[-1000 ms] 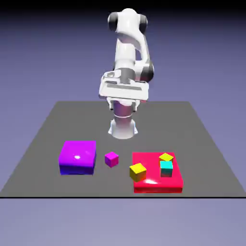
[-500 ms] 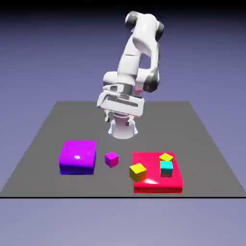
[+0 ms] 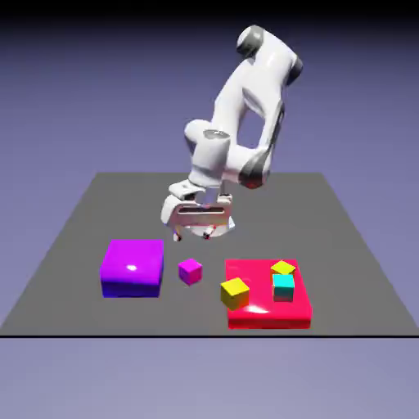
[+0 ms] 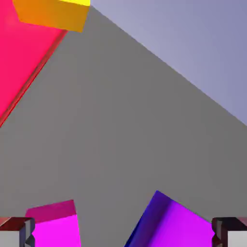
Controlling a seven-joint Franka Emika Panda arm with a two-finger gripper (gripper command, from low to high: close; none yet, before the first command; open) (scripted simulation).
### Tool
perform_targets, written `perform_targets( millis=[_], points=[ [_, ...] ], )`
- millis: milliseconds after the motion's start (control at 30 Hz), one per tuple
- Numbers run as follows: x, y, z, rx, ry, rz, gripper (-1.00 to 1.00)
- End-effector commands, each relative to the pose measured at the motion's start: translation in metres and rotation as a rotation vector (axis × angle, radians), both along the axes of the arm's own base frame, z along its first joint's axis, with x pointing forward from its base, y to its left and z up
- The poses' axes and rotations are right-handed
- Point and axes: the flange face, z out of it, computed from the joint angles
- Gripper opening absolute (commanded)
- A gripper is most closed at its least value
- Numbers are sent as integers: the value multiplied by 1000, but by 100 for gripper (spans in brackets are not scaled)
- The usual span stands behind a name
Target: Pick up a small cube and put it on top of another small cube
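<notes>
on the table — one magenta cube, two yellow cubes, one cyan cube — tool spread apart, empty.

The gripper hangs open above the table. Below it sits the small magenta cube, untouched.

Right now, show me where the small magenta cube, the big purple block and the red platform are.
small magenta cube point(image 3: 190, 271), exterior view, its top face.
big purple block point(image 3: 132, 267), exterior view, middle of its top.
red platform point(image 3: 255, 288), exterior view, bare top surface between the cubes.
</notes>
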Motion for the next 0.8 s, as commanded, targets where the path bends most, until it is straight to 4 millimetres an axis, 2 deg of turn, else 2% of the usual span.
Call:
perform_targets(
  millis=[0,267,367,667,700,733,767],
  points=[
    [-3,-2,-8,7,27,9,0],
    [-31,-13,-71,101,216,76,0],
    [-30,-14,-82,97,212,78,0],
    [-37,-19,-139,99,215,76,0],
    [-37,-19,-141,100,216,76,0],
    [-37,-19,-141,100,216,76,-100],
    [-37,-19,-141,100,216,76,-100]
  ],
)
